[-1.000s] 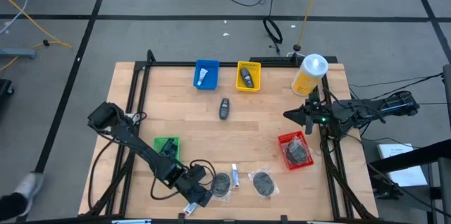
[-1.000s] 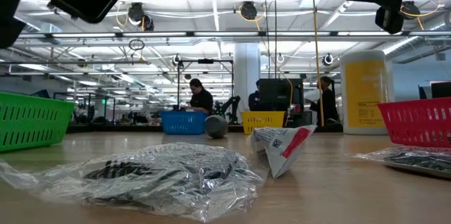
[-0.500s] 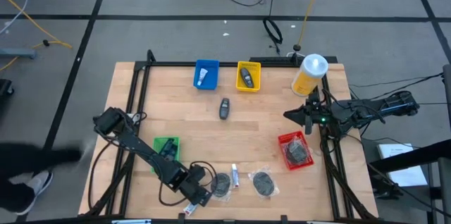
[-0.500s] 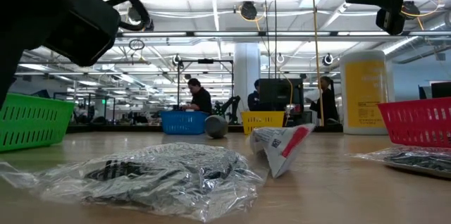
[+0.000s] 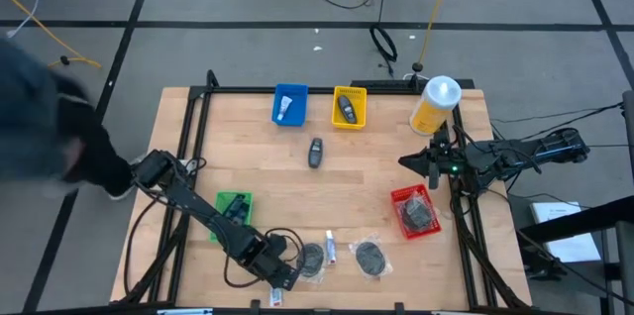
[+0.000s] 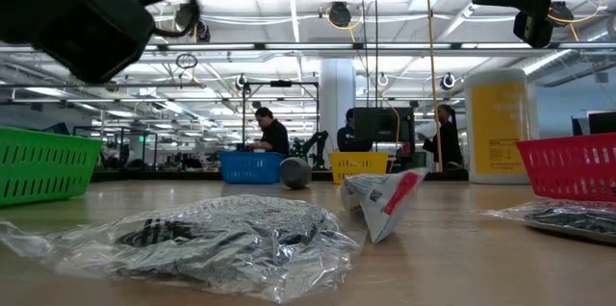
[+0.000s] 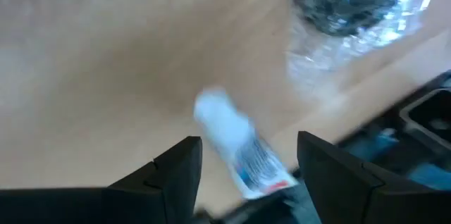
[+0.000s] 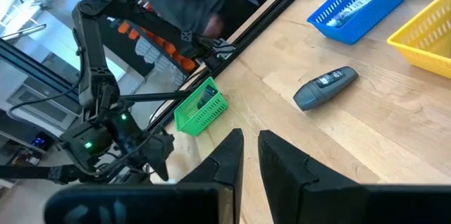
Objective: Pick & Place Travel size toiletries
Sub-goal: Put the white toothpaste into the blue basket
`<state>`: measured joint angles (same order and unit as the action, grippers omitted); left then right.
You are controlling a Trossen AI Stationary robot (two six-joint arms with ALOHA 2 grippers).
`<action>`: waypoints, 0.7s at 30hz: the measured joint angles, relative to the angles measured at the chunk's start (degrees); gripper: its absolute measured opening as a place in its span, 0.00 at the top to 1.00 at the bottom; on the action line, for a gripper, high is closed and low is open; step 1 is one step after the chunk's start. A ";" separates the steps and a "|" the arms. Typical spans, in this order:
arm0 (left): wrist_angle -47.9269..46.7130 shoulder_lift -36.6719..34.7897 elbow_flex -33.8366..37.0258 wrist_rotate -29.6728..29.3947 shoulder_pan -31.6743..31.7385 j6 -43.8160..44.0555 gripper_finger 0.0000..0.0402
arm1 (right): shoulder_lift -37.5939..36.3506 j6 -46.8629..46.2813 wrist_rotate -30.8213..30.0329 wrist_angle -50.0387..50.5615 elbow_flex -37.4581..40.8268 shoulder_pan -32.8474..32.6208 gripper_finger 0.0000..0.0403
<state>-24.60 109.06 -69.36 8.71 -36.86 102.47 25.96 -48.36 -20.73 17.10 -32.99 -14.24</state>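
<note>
Hovering at the bench's [image 5: 396,161] near edge, the left pincer [image 5: 280,277] stands released, fingers [image 7: 165,175] parted on either side of a small white tube [image 7: 236,146] that lies flat on the wood — not yet gripped. Another tube [image 5: 330,249] lies between two plastic bags; one more [image 5: 285,107] sits in the blue bin [image 5: 290,90]. The right pincer [image 5: 408,161] waits clenched and empty above the red bin [image 5: 399,196]. Expect a light, soft, slippery tube — grip the mid-body, across its width.

A big open robotics lab. Rows of ceiling lights [image 6: 339,14], workstations behind, people [image 6: 272,134] seated at monitors [image 6: 381,129].
</note>
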 joint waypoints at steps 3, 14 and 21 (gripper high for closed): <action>-2.47 -0.07 -2.05 0.52 -0.05 3.99 0.43 | 0.00 0.02 0.02 0.01 0.00 0.00 0.91; -4.37 0.81 -2.96 0.03 0.01 12.32 0.43 | 0.00 1.11 0.02 0.01 0.00 0.02 0.91; -4.04 4.22 -3.02 -1.09 0.17 13.38 0.43 | 0.00 1.11 0.07 0.01 0.00 0.00 0.91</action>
<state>-28.64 113.28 -72.38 7.62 -36.70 115.86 25.96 -47.24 -20.67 17.10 -32.99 -14.24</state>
